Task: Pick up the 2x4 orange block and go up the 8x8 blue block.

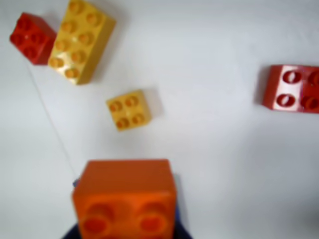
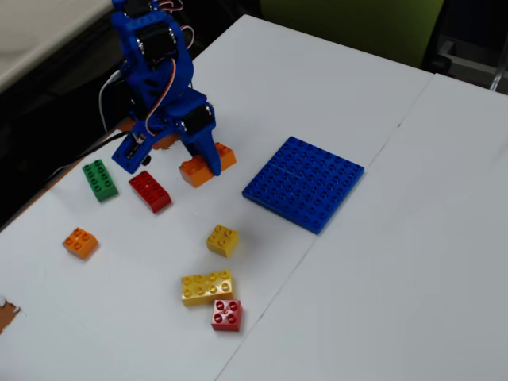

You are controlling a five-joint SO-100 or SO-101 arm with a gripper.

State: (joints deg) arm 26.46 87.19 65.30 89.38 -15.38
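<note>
The 2x4 orange block (image 2: 205,164) lies between the jaws of my blue gripper (image 2: 208,159), well above the white table, left of the 8x8 blue block (image 2: 304,182), a flat studded baseplate. In the wrist view the orange block (image 1: 124,194) fills the bottom centre, with dark blue gripper (image 1: 124,221) parts showing at both of its lower sides. The jaws are shut on it. The baseplate is mostly hidden behind the orange block in the wrist view.
In the fixed view: a green brick (image 2: 100,179), a red 2x4 brick (image 2: 150,191), a small orange brick (image 2: 81,242), a small yellow brick (image 2: 223,240), a yellow 2x4 brick (image 2: 206,286) and a small red brick (image 2: 227,314). The table edge (image 2: 48,186) runs on the left.
</note>
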